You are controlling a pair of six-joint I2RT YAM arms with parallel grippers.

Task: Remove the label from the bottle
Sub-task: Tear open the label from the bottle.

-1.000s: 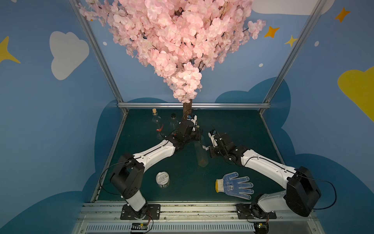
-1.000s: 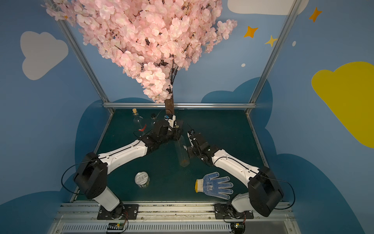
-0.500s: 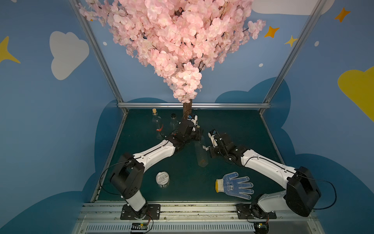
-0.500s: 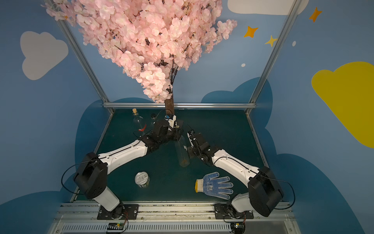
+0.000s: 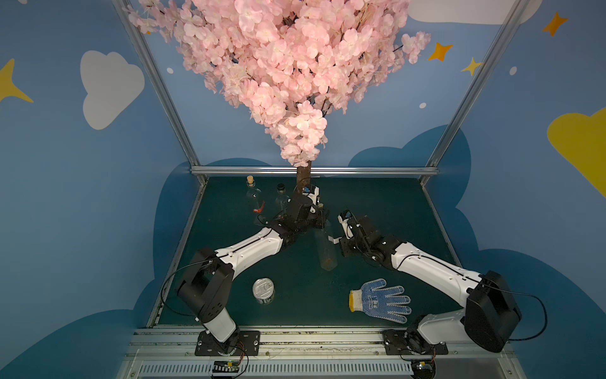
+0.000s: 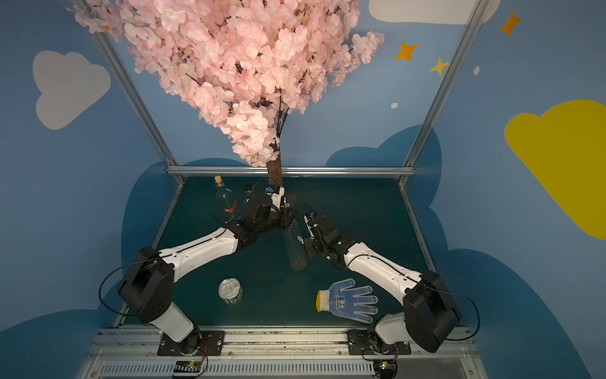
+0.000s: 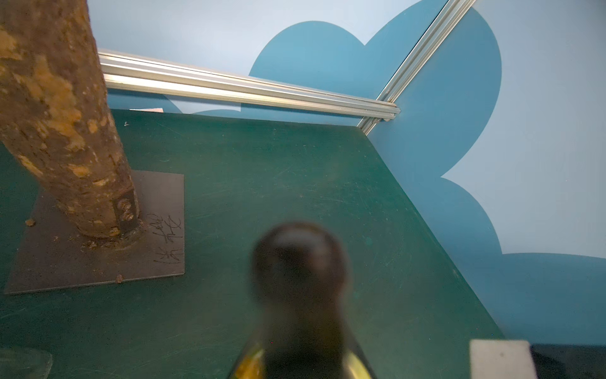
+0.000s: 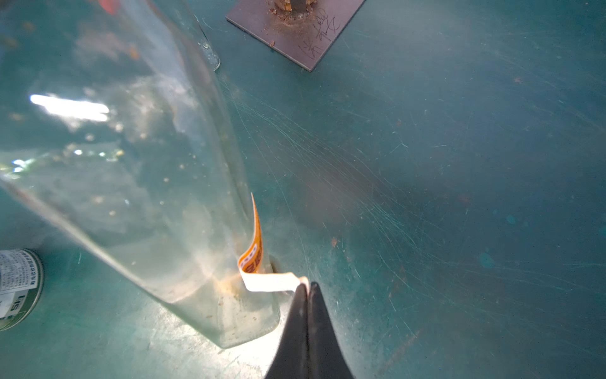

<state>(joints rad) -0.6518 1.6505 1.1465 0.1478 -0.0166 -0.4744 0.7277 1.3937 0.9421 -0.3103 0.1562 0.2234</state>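
Top views show bottle on green tabletop, blue walls.

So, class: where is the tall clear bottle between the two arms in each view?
Both top views: bottle mid-table.
Left wrist: bottle neck, dark and blurred, close up.
Right wrist: bottle body, clear, label half-peeled.
Shared landmark: tree trunk on its scribbled base plate.

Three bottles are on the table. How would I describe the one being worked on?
Find the tree trunk at the table's back. Just in front of it is the tallest bottle. Unlike the corked bottle and black-capped bottle, it is held by the left gripper, its label pinched by the right gripper.
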